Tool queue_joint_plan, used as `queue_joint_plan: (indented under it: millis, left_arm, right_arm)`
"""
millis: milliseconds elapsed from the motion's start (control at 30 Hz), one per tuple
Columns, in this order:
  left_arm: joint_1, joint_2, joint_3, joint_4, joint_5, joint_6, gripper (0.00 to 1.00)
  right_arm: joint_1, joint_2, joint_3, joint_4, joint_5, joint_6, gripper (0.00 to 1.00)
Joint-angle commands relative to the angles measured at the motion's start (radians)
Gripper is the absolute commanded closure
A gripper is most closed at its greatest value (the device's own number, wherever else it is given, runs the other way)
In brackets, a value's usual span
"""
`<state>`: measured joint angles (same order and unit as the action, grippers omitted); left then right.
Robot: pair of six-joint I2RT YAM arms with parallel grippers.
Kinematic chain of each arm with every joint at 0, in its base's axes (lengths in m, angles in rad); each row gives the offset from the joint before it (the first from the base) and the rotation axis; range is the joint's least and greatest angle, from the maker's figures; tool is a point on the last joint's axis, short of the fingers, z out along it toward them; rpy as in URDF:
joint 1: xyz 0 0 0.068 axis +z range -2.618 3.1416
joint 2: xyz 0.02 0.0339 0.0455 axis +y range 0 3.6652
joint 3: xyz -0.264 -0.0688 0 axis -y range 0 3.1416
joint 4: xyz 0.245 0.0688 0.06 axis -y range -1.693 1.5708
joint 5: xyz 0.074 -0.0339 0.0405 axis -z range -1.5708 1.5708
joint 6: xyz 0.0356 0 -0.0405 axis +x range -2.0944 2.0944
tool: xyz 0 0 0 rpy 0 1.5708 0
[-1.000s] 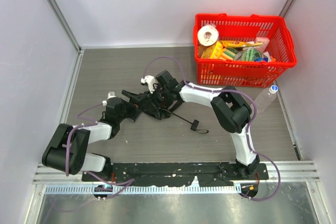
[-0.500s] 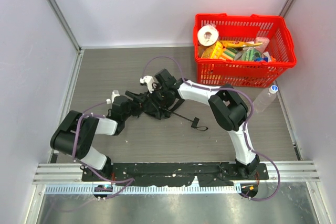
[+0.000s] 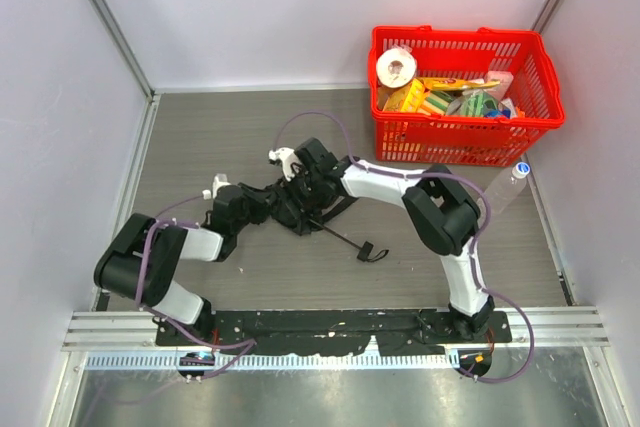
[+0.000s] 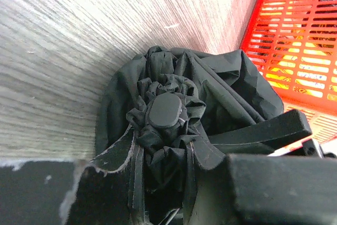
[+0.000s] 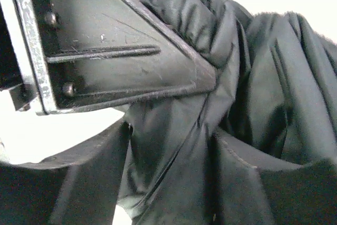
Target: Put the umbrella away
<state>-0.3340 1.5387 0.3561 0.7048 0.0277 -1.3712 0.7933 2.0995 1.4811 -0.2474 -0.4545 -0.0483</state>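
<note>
The umbrella [image 3: 293, 215] lies mid-table as a bunched black bundle, its thin shaft [image 3: 335, 234] running right to the small handle with loop [image 3: 368, 251]. My left gripper [image 3: 262, 205] meets the bundle's left end. In the left wrist view its fingers [image 4: 113, 154] pinch the gathered fabric just under the round top cap [image 4: 164, 111]; the left gripper [image 4: 163, 156] is shut on it. My right gripper [image 3: 300, 195] reaches over the bundle from the right. In the right wrist view the right gripper [image 5: 171, 183] stands apart with a loose fold of the umbrella [image 5: 274, 77] between its fingers.
A red basket [image 3: 460, 142] full of groceries stands at the back right; its wall [image 4: 295, 35] shows behind the umbrella in the left wrist view. A clear plastic bottle [image 3: 510, 187] stands beside the basket near the right wall. Walls close the left, back and right sides.
My left gripper has shut on the fabric. The right gripper's fingers have spread wider. The handle has slid slightly toward the near edge.
</note>
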Motion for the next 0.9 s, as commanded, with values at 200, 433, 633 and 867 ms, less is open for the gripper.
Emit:
queue_joint_plan:
  millis: [200,433,633,867]
  left_arm:
    - [0.018,-0.114,-0.121,-0.071,-0.068,0.086,1.0]
    - [0.018,-0.259,-0.146,-0.162,-0.069,0.07,1.0]
    - [0.02,-0.311,-0.181,-0.111,-0.037,0.009,1.0]
    - [0.02,-0.362,-0.226,-0.012,0.001,-0.055,1.0]
  right_arm:
    - [-0.008,-0.447,-0.211,-0.165,0.494,0.546,0.2]
    - [-0.098,-0.541,-0.45,-0.197,0.749,1.034,0.2]
    - [-0.063,-0.499,-0.531,-0.114,0.703,1.284,0.27]
    - [-0.048,-0.42,-0.604,0.123,0.541,1.367,0.28]
